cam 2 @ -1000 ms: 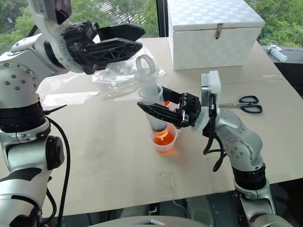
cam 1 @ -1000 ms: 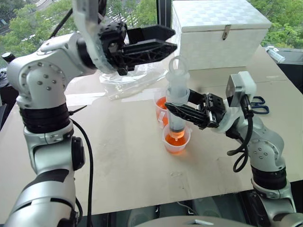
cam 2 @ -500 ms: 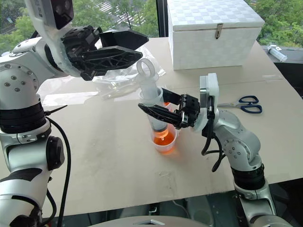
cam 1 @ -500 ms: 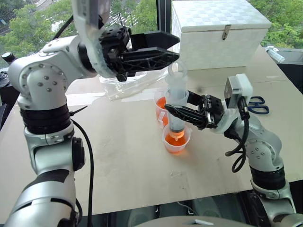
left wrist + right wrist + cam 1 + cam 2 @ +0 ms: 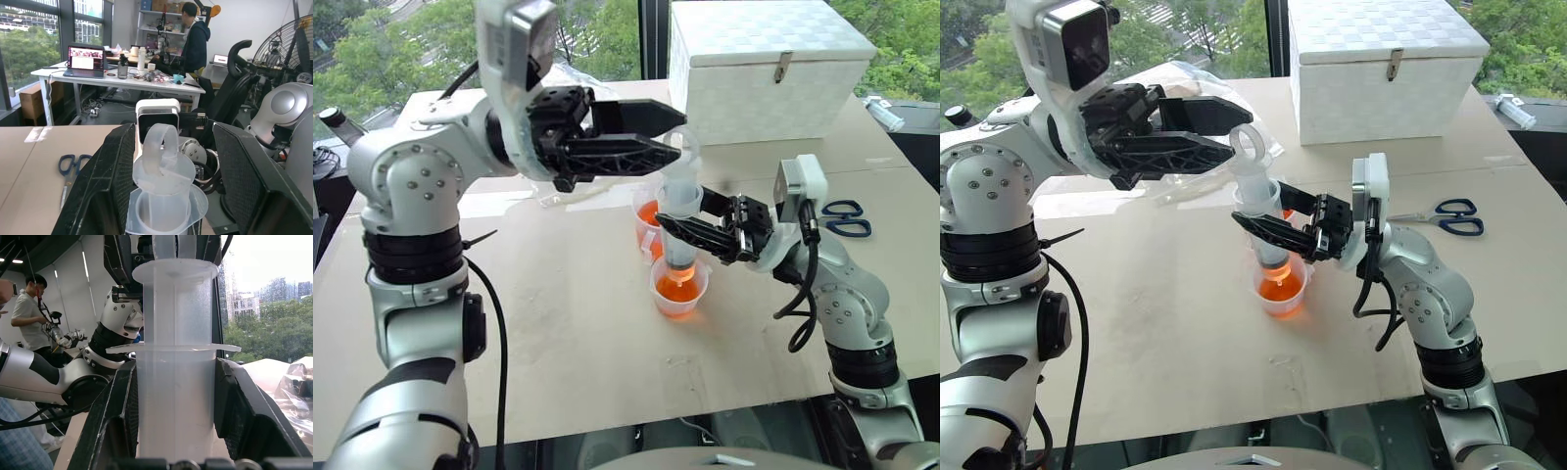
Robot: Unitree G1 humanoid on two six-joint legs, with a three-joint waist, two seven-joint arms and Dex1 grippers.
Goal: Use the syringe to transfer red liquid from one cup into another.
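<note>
You're at the discharge step, by my read: the right gripper (image 5: 690, 233) is clamped on the barrel of the syringe (image 5: 1266, 220), holding it upright w/ its narrow tip down inside the short unlabelled cup (image 5: 678, 288), which already holds red liquid (image 5: 1280, 291). The taller labelled cup (image 5: 646, 221) sits just behind the short cup, touching or nearly so, w/ some red still in it. The left gripper (image 5: 1224, 127) is level w/ the plunger's ring top (image 5: 162, 145), fingers spread and straddling it, one each side in the left wrist view; no contact I can confirm. Next move, as I judge it: get that gripper onto the ring and press straight down the barrel axis, while you keep the right grip steady so the tip stays inside the short cup's rim. A sideways shove could tip either cup, both light plastic. Room: bare tabletop (image 5: 568, 323) on the near side of the short cup, plenty. Behind it, the crumpled clear plastic bag (image 5: 1190, 181) lies under the left arm and the white box (image 5: 766, 64) stands further back. Scissors (image 5: 1449, 215) lie well beyond the right arm, near the table's right edge; keep clear of them.
</note>
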